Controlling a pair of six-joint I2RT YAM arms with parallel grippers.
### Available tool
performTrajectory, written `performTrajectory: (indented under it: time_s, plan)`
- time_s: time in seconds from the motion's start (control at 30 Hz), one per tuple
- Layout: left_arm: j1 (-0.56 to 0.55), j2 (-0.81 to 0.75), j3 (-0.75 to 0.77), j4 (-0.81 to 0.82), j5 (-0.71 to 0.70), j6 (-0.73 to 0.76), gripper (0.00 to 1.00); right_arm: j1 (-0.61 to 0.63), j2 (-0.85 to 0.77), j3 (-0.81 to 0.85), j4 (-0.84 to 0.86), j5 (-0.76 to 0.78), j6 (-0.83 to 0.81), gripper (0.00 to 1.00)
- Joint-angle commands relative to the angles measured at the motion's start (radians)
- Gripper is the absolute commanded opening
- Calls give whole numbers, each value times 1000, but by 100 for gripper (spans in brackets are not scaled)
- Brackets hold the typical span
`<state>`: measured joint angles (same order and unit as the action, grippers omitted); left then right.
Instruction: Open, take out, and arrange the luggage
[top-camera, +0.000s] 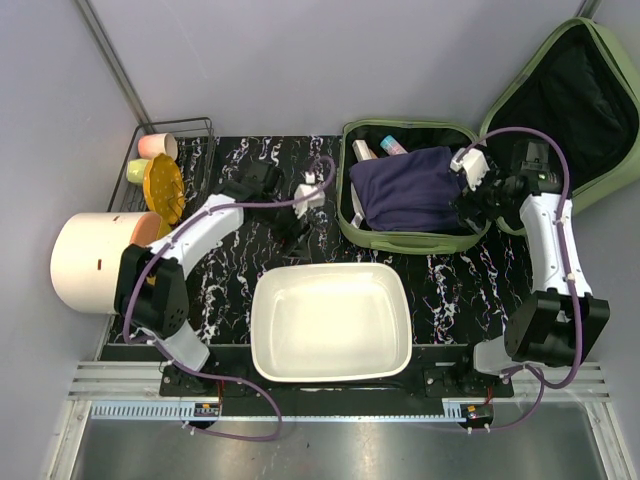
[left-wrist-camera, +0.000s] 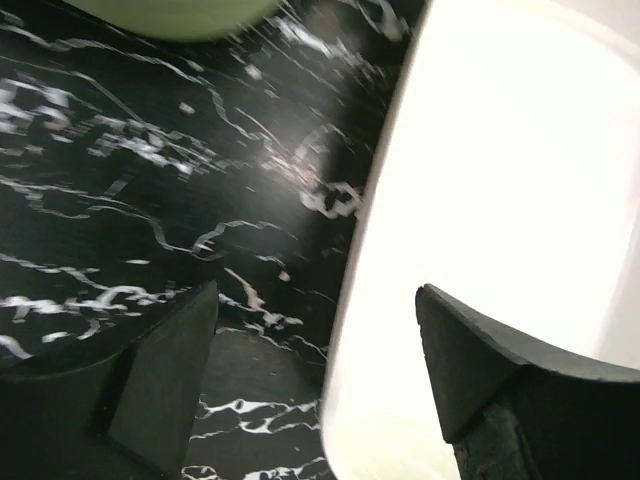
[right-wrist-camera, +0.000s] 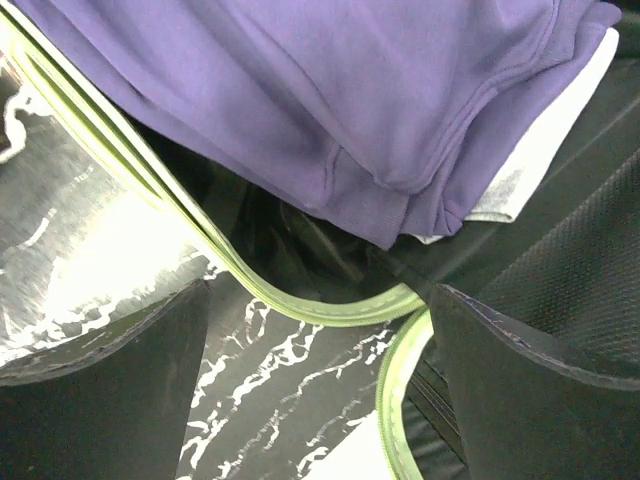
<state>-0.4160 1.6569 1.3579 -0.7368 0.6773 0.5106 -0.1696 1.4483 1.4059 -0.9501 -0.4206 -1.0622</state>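
Black tabletop with white streaks carries all the things. The right gripper is wide open and holds nothing. It hangs just over the right rim of the luggage, near where the lid joins the base. The luggage is open: its base lies flat at the far middle of the tabletop and its lid leans back to the right, black inside.

The purple cloth is just ahead of this gripper, inside the base. From above, the cloth lies to the gripper's left and its long side runs left to right across the case. I think the next reach goes that way, a short move in and down. A bit of white cloth peeks out under the purple one.

The left gripper is open too, with nothing in it. It hovers low over the tabletop by the far left corner of the white bin, well apart from the cloth. So the right arm is the nearer one.

Counting: one luggage, one purple cloth, two small bottles at the back of the base, one white bin, and nothing in the bin yet
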Motion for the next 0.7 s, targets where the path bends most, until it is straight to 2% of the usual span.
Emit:
performTrajectory:
  time_s: [0.0,0.17,0.3,0.33,0.43,0.67]
  plan:
    - [-61,-3,-91,-49,-21,218,81,33,-8,54,8,-46,183,98]
    - [-145,47,-114,69,-100,164,72,81,35,80,76,-3,248,98]
    - [-182,98,-68,166,-107,77,54,133,78,94,126,9,269,97]
    - [-194,116,-59,181,-113,44,44,139,83,88,137,6,269,97]
    - [-208,145,-13,224,-136,-12,30,156,118,77,171,5,271,97]
    - [-244,210,130,281,-139,-84,24,157,190,97,223,-35,318,96]
